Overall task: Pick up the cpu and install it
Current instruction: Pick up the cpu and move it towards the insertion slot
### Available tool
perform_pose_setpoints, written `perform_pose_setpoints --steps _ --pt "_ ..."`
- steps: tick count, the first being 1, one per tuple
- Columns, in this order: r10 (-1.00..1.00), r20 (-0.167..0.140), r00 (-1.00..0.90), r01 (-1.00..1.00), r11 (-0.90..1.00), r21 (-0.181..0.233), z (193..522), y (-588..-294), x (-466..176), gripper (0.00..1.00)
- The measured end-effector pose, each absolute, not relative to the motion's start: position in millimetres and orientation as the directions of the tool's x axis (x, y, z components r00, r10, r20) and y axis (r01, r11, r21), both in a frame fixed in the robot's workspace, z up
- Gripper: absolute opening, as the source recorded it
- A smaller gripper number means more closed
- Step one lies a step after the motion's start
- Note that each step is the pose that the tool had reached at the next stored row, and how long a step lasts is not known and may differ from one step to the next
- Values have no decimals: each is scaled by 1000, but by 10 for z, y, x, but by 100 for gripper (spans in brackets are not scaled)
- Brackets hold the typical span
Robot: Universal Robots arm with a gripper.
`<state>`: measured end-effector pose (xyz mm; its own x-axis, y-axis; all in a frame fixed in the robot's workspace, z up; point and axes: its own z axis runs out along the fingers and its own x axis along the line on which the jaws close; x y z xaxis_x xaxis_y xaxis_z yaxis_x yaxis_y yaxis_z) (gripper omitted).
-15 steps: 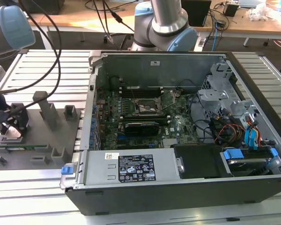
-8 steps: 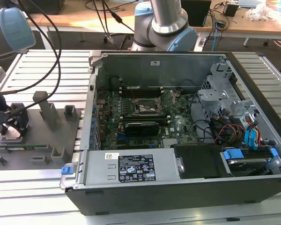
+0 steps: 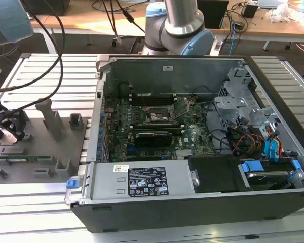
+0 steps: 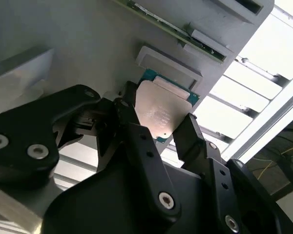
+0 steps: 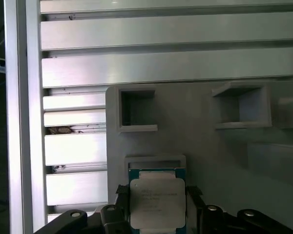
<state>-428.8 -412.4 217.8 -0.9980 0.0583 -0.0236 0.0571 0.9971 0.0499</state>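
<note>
In the exterior view one open computer case (image 3: pixel 192 202) lies on a slatted metal surface (image 3: pixel 55 71). Its motherboard (image 3: pixel 142 134) carries one black-framed socket (image 3: pixel 160 115). One arm (image 3: pixel 180 25) rises behind the case. On the exterior view's left lies one grey fixture plate (image 3: pixel 40 147). The jaws hang over its left end, partly cut off by the frame edge. They are too dark there to tell how they stand.

In the second wrist view there is one cpu (image 4: pixel 161 112), with a silver top and a thin green rim. It sits between two black fingers (image 4: pixel 134 131). They press on its opposite edges, so the jaws are closed to the chip's width and grip it. The chip is just beside one raised grey pocket (image 4: pixel 168 63) of the plate. I cannot tell whether it rests on the plate or is lifted off it. One green memory stick (image 4: pixel 158 20) stands on edge in a slot, its end cut off.

In the first wrist view the cpu (image 5: pixel 157 197) is cut off at its near edge, with one finger (image 5: pixel 122 195) at either side. Two square pockets (image 5: pixel 136 109) stand open beyond it on the plate.
</note>
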Motion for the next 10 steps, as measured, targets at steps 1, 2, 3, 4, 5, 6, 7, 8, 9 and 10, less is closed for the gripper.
perform_pose_setpoints --steps 1,2,3,4,5,6,7,8,9,10 --pt "58 -24 -998 57 997 50 2192 -4124 -4288 55" --pt "58 -24 -998 57 997 50 2207 -4123 -4288 55" --pt "58 -24 -998 57 997 50 2214 -4123 -4288 55" --pt "58 -24 -998 57 997 50 2220 -4123 -4288 55" --pt "58 -24 -998 57 997 50 2227 -4123 -4288 55" --pt "58 -24 -998 57 997 50 2231 -4123 -4288 55" --pt "58 -24 -998 57 997 50 2238 -4123 -4289 55" --pt "58 -24 -998 57 997 50 2255 -4123 -4289 55" --pt "58 -25 -998 57 997 50 2280 -4123 -4289 55" --pt "58 -25 -998 57 997 50 2311 -4123 -4289 55"
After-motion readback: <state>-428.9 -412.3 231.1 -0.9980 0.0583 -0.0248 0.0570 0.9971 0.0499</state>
